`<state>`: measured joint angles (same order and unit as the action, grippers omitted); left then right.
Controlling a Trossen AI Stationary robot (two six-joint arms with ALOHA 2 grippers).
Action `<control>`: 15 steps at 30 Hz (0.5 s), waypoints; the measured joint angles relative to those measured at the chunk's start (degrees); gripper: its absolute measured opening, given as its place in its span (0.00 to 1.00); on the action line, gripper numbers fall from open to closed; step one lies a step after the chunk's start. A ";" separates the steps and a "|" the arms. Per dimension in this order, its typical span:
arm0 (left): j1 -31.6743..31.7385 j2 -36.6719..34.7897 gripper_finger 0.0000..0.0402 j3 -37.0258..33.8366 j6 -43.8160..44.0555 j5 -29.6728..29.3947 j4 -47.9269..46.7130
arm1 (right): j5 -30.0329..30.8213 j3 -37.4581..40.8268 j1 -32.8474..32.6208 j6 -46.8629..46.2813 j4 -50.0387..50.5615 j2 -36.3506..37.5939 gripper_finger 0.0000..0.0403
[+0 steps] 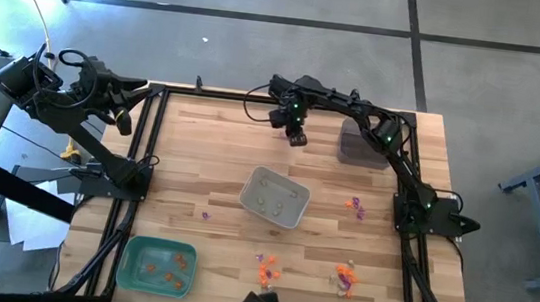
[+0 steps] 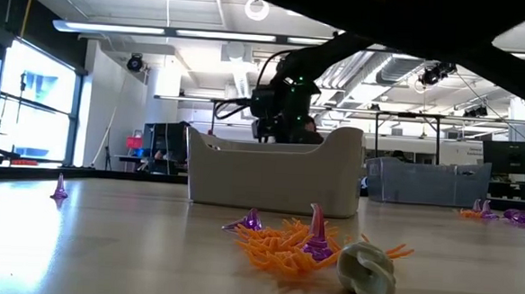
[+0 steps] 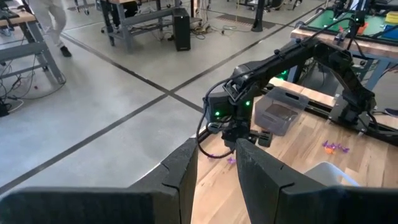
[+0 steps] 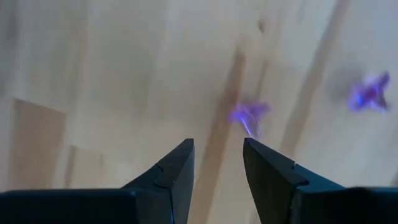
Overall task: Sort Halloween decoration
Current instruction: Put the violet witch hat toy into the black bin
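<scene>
The Halloween decoration lies scattered on the wooden table: purple trinkets [image 1: 206,215] [image 1: 354,208] and orange ones [image 1: 266,266] [image 1: 342,274]. More orange pieces sit in the green tray [image 1: 126,277]. My right gripper [image 1: 296,139] hangs open over the far middle of the table, pointing down. In its wrist view a small purple trinket [image 4: 247,115] lies on the wood just ahead of its fingertips [image 4: 217,146], and a second purple one [image 4: 368,93] lies farther off. My left gripper [image 3: 216,152] waits open and raised beyond the table's far left corner [image 1: 136,87].
A pale tray [image 1: 298,214] holding a few pale pieces stands mid-table, just nearer than my right gripper. A dark grey tray [image 1: 361,146] stands at the far right, close beside the right arm. In the low view, an orange-and-purple clump [image 2: 284,243] and a pale trinket [image 2: 367,269] lie near the front edge.
</scene>
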<state>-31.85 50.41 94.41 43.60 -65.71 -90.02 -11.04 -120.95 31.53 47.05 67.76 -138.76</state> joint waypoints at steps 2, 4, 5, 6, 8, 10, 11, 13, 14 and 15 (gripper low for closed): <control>0.01 -0.01 0.24 0.00 0.53 0.00 0.00 | -2.54 0.00 -0.01 1.61 -0.76 0.00 0.33; 0.02 0.00 0.24 0.00 0.89 0.00 0.00 | -2.74 0.00 -0.02 4.36 -1.58 0.00 0.33; 0.02 0.04 0.24 0.00 1.15 0.00 0.00 | -2.77 0.00 -0.04 5.51 -1.70 -0.04 0.33; 0.01 0.16 0.24 0.00 1.36 0.00 0.00 | -2.73 -0.02 -0.07 6.36 -1.86 -0.22 0.33; 0.01 0.30 0.24 0.00 1.78 0.02 0.00 | -2.70 -0.02 -0.04 7.37 -2.15 -0.58 0.33; 0.01 0.57 0.24 0.00 1.82 0.00 0.02 | -2.77 -0.03 0.10 8.14 -2.52 -0.59 0.33; 0.01 0.64 0.24 0.00 1.78 0.02 0.00 | -2.94 -0.04 0.23 8.72 -2.84 -0.57 0.33; 0.02 0.94 0.24 0.00 1.83 0.00 0.00 | -3.20 -0.04 0.35 10.80 -2.88 -0.59 0.33; 0.01 1.02 0.24 0.00 1.81 -0.09 0.00 | -3.20 -0.04 0.38 12.23 -2.95 -0.59 0.33; 0.01 1.13 0.24 0.00 1.77 -0.17 0.02 | -3.37 -0.04 0.43 13.52 -2.98 -0.59 0.33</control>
<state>-31.84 51.54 94.41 45.37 -65.88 -90.00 -14.41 -120.99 31.96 60.57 64.77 -139.35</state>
